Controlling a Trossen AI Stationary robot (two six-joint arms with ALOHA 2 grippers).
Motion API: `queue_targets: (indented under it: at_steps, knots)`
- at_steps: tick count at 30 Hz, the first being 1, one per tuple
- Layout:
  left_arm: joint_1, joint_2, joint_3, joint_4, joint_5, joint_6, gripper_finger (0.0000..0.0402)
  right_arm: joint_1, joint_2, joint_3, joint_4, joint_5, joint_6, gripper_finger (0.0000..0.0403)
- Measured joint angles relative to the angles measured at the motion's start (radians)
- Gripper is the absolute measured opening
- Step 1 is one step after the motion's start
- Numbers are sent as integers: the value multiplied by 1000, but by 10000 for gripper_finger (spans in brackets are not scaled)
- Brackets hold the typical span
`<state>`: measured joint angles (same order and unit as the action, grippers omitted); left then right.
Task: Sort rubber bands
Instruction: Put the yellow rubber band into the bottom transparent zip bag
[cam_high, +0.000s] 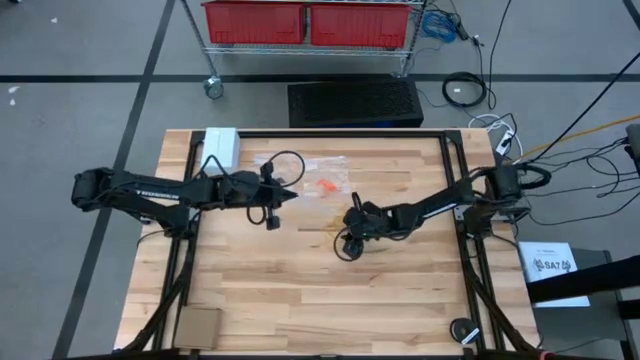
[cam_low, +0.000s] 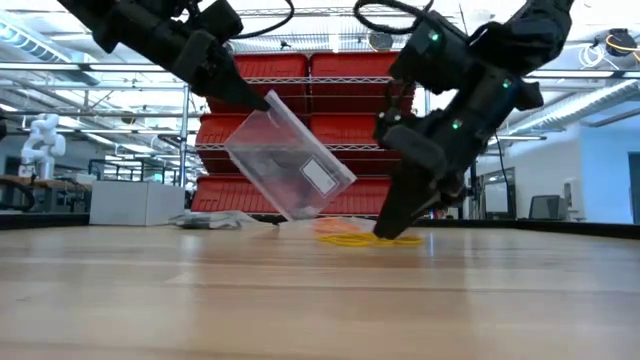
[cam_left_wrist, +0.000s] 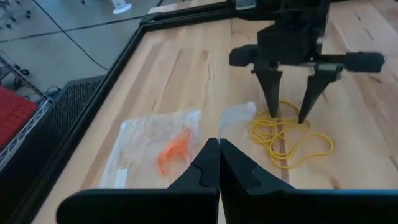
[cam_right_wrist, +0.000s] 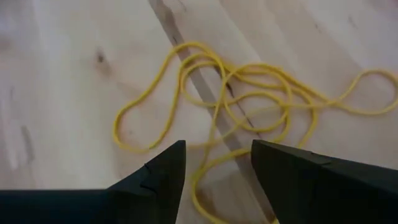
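Yellow rubber bands (cam_right_wrist: 249, 93) lie under the spread right gripper (cam_right_wrist: 217, 168)

The left tool (cam_left_wrist: 219, 163) hangs raised with fingers pinched together; the right tool (cam_left_wrist: 287, 118) points down, fingers spread.

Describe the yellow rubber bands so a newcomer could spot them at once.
Start at the wooden table and find the right pincer, open, tips down. The yellow rubber bands lie tangled beneath it. The orange bands nearby sit inside a clear bag; these lie bare on the wood.

Right tool (cam_left_wrist: 287, 117) spread over yellow rubber bands (cam_left_wrist: 289, 140), orange-filled bag (cam_left_wrist: 158, 149) off to the side
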<state>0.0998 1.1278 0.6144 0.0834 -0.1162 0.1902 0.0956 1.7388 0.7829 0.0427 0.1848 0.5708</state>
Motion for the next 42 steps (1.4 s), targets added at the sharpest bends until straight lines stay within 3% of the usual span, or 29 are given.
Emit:
queue_targets:
  at_steps: [7,10,18,42]
  knots:
    - [0,0,-1,6,0,3,0,8,94,91,-17,66,15,178]
    - [0,0,-1,4,0,3,0,7,128,113,-14,90,12,157]
    - [0,1,-1,1,0,6,0,9,141,116,-44,139,6,12]
    - [-1,1,-1,-9,1,1,0,64,-229,111,-201,126,-104,1]
